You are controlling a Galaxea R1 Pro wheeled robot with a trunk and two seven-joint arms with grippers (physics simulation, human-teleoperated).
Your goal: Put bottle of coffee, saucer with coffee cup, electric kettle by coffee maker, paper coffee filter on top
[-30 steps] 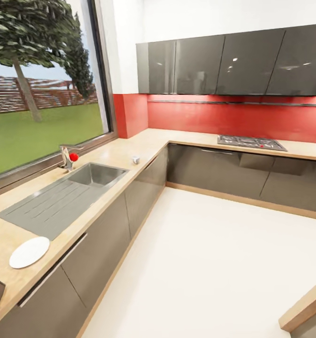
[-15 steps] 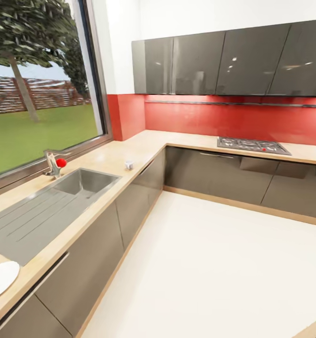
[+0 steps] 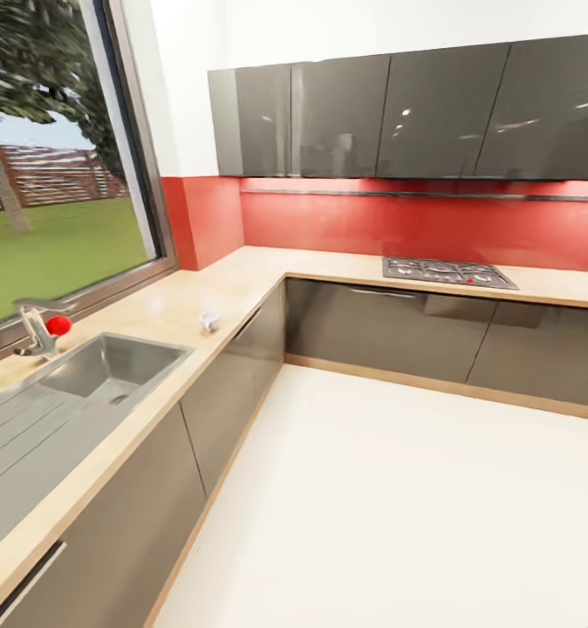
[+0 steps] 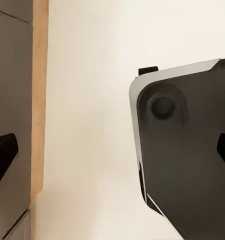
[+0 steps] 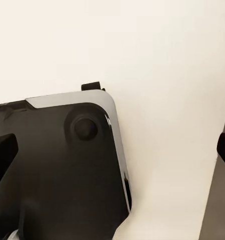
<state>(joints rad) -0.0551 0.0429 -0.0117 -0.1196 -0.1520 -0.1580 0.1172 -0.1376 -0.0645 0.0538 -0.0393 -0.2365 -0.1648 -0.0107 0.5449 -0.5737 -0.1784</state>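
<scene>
The countertop (image 3: 242, 288) is being shown in the head view running from the lower left of the frame up to the corner and across to the right, with a small white cup-like object (image 3: 209, 321) standing on it left of centre, too small to be identified surely. A sink (image 3: 111, 371) and a red-knobbed tap (image 3: 43, 330) are being seen at the left edge, and a hob (image 3: 447, 272) right of centre. In each wrist view the left gripper (image 4: 112, 155) and the right gripper (image 5: 112, 152) are being held spread wide and empty above the pale floor (image 3: 399, 506) and the robot's dark base (image 4: 187, 160).

Glossy dark grey wall cabinets (image 3: 399, 113) hang over a red backsplash (image 3: 434, 228) at the far wall. A large window (image 3: 50, 209) on the left shows grass. The floor (image 3: 399, 506) is pale cream.
</scene>
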